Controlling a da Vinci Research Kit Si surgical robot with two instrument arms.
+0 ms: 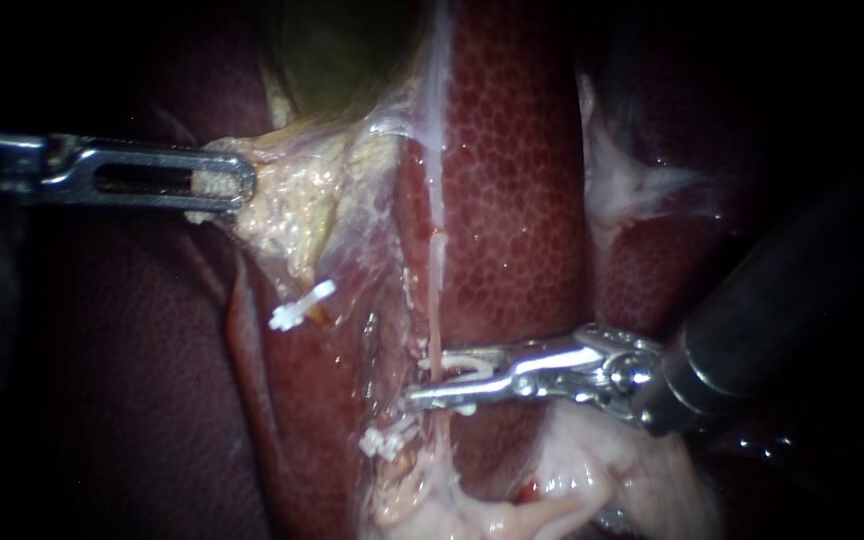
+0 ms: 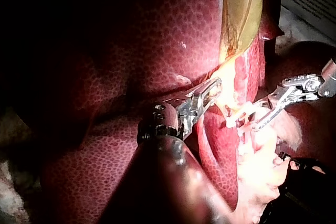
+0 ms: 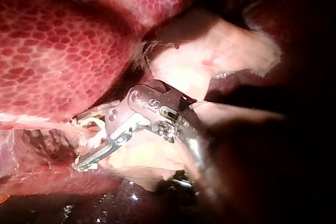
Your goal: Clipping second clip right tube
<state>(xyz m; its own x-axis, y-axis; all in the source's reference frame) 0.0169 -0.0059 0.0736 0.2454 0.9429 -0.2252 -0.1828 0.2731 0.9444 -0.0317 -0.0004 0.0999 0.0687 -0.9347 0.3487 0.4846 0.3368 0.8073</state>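
The right tube (image 1: 437, 290) is a thin pink strand running down over the liver (image 1: 512, 180). My right instrument (image 1: 434, 378) reaches it from the right. Its jaws stand a little apart with a white clip (image 1: 474, 368) held between them, and the tube crosses the gap. Lower on the same tube sits another white clip (image 1: 386, 441). My left instrument (image 1: 237, 185) is shut on yellowish tissue (image 1: 292, 200) below the green gallbladder (image 1: 352, 50) and holds it to the left. The right wrist view shows the right instrument (image 3: 86, 142) straddling the tube.
A white clip (image 1: 302, 305) sits on the left tube under the held tissue. Pale fatty tissue (image 1: 592, 470) lies beneath my right instrument's shaft. More whitish tissue (image 1: 632, 180) lies on the liver at the right. In the left wrist view both instruments (image 2: 212, 88) (image 2: 252, 120) are close together.
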